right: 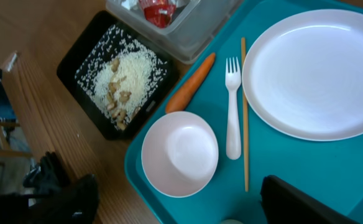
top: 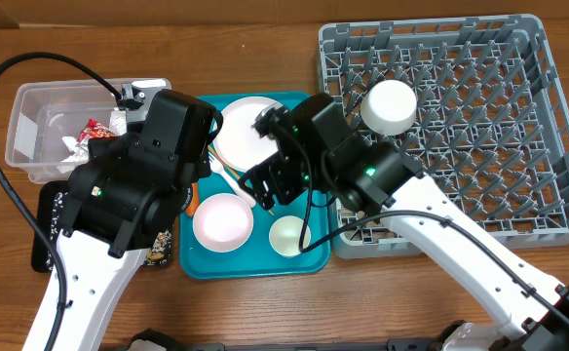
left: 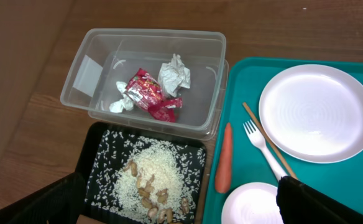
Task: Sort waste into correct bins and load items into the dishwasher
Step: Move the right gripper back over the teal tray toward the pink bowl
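Observation:
The clear tub [left: 88,68] holds the red wrapper [left: 147,93] and white paper wads [left: 175,73]. The black tray [left: 97,155] below it holds rice and nut scraps [left: 147,180]. On the teal tray [right: 293,174] lie the orange carrot [right: 191,83], white fork [right: 232,106], chopstick [right: 244,112], plate [right: 318,71], pink bowl [right: 180,154] and a small cup [top: 289,236]. A white bowl [top: 390,105] sits upside down in the grey rack [top: 479,136]. My left gripper [left: 181,214] is open and empty above the black tray's edge. My right gripper [right: 181,211] is open and empty above the middle of the teal tray.
The two arms crowd together over the teal tray [top: 255,265] in the overhead view. The left arm covers most of the black tray [top: 46,229]. A black cable [top: 2,88] loops round the clear tub [top: 31,122]. The rack fills the table's right side.

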You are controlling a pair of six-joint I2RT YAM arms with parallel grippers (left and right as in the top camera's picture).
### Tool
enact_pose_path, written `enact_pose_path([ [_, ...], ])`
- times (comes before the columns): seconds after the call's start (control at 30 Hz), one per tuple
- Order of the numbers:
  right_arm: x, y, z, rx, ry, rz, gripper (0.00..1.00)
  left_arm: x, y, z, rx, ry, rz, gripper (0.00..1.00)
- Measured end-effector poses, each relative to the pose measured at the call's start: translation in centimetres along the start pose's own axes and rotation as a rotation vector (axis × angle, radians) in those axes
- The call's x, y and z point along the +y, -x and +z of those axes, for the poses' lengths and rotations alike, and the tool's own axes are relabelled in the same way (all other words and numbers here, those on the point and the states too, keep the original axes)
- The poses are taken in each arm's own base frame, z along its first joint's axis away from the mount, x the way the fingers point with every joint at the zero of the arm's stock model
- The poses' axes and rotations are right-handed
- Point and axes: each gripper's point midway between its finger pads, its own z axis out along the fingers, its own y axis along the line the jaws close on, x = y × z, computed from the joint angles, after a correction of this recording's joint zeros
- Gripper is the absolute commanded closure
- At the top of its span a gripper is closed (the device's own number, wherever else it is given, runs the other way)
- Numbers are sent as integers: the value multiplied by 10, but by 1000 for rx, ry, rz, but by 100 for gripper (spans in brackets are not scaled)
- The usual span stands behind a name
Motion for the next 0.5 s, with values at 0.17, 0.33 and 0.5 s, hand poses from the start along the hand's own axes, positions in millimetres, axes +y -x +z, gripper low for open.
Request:
enact_pose_path([
  [0.17,-1,-12,12,51,-16,11,35,0,0,0,0,0,0,0],
  [0.33,-14,-22,36,103,-38,31,26,0,0,0,0,0,0,0],
  [0.5,-23,-30,62,142,-45,31,23,0,0,0,0,0,0,0],
])
